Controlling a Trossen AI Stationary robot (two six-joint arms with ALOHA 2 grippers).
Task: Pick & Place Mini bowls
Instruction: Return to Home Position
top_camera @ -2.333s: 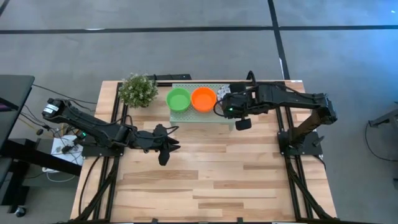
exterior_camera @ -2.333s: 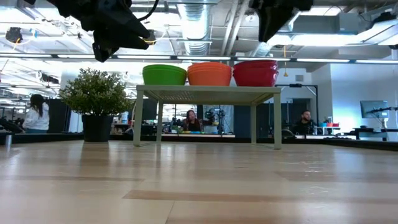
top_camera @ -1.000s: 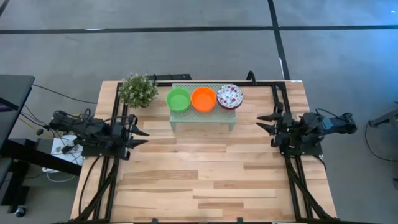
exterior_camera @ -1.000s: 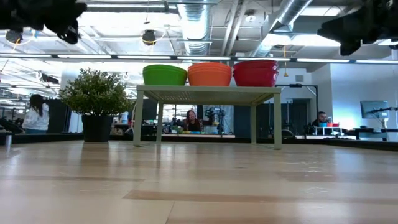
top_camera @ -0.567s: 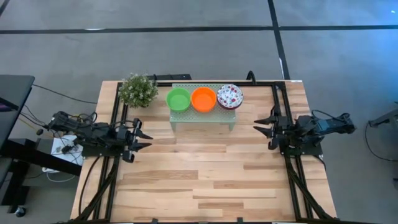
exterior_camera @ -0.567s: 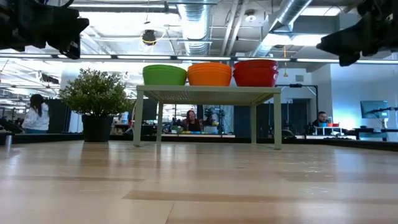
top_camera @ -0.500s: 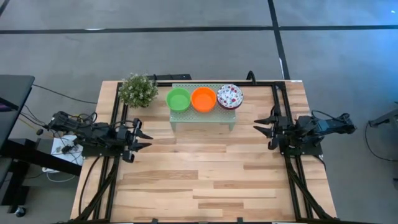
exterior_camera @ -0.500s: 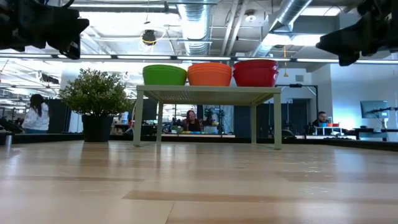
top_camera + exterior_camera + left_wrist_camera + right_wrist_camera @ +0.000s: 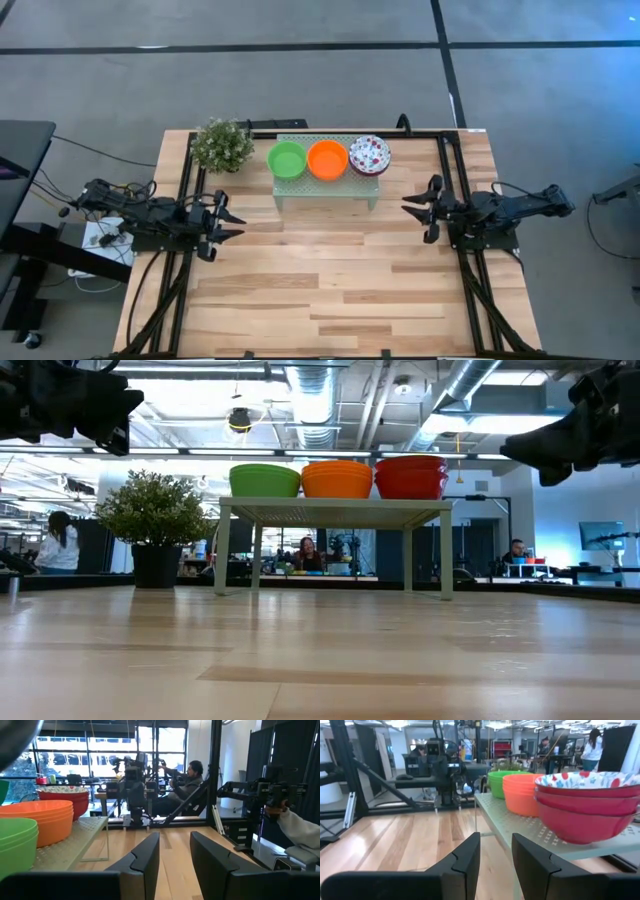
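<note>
Three stacks of mini bowls rest by their bases on top of the pale green perforated stand (image 9: 330, 186) at the table's far side. The stacks are green (image 9: 287, 160), orange (image 9: 327, 159) and white with red flowers (image 9: 369, 155). They also show in the low view, green (image 9: 264, 480), orange (image 9: 336, 479) and red-sided (image 9: 411, 477). My left gripper (image 9: 236, 222) is open and empty at the table's left edge. My right gripper (image 9: 409, 208) is open and empty at the right edge, near the stand's right end.
A small bushy plant (image 9: 221, 145) in a dark pot stands left of the stand. The stand rests on thin legs (image 9: 410, 558) with free room beneath. Bare wooden table (image 9: 320, 280) lies between the arms and toward the near edge. People sit in the room beyond.
My right gripper has gone a little toward the table's right edge and down, still open. My left gripper has shifted slightly toward the table's left edge and then kept still. The bowls have not moved.
</note>
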